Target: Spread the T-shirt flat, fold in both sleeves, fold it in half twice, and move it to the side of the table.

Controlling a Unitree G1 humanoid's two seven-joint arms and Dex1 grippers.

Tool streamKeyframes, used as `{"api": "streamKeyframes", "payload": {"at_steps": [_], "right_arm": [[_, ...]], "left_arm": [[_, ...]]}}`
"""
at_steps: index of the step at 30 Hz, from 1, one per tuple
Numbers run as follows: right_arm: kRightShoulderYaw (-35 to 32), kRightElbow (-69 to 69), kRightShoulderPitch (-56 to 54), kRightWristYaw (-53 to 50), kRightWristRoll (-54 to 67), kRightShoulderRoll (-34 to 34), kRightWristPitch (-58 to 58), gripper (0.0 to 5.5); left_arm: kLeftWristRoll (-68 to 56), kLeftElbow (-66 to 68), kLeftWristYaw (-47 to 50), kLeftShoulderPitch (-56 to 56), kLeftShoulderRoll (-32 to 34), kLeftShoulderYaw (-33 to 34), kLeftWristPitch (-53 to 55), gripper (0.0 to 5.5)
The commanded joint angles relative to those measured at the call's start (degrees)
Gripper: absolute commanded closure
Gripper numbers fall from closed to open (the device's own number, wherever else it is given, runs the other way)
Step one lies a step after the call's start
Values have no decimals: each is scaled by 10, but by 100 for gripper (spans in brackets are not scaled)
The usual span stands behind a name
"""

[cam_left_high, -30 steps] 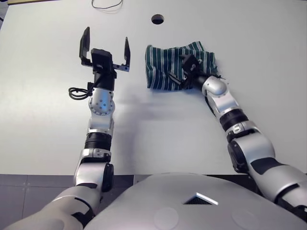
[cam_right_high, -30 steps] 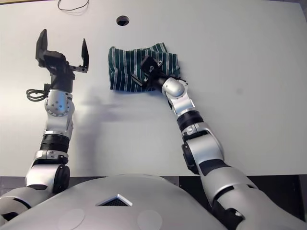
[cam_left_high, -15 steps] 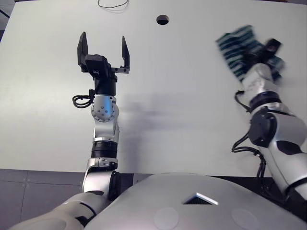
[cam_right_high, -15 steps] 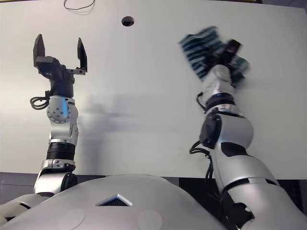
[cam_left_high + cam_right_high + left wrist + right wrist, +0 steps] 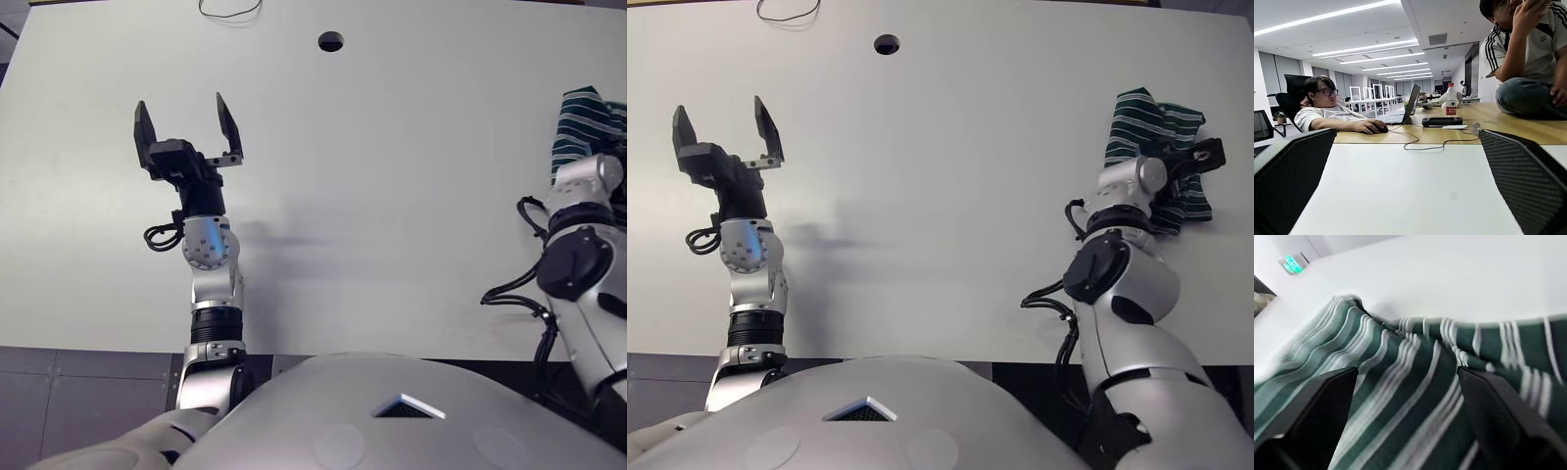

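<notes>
Moved: folded green-and-white striped cotton T-shirt [image 5: 1146,113], swept from mid-table to the right side of the white table [image 5: 392,147] by my right gripper [image 5: 1406,374].

My right jaws: apart, cloth bunched beneath them.

My left gripper [image 5: 181,103]: raised, jaws wide, holding nothing.

Risk: the bundle lies near the edge (folds look rumpled). A finger snagging as I lift away could undo the fold or pull it off.

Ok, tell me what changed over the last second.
The right gripper swung the folded T-shirt from the middle of the table out to its right edge, where the shirt now lies bunched with the gripper still on it. The left gripper stayed open and empty, raised over the table's left half, drifting only slightly.
</notes>
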Motion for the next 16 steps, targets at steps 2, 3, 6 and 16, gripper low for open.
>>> {"api": "streamKeyframes", "payload": {"at_steps": [2,3,6,16], "right_arm": [[204,-333,95,88,-161,92,-99,173],[256,-391,122,101,-206,109,-97,173],[382,-439,190,117,-319,156,-96,173],[446,-404,302,65,-402,194,-101,173]], "left_arm": [[-30,-25,-8,-30,-25,-7,-5,3],[-24,-24,-5,-35,-33,-13,-7,3],[44,6,34,-40,-63,-40,-31,3],[132,68,76,-27,-81,-89,-82,71]]}}
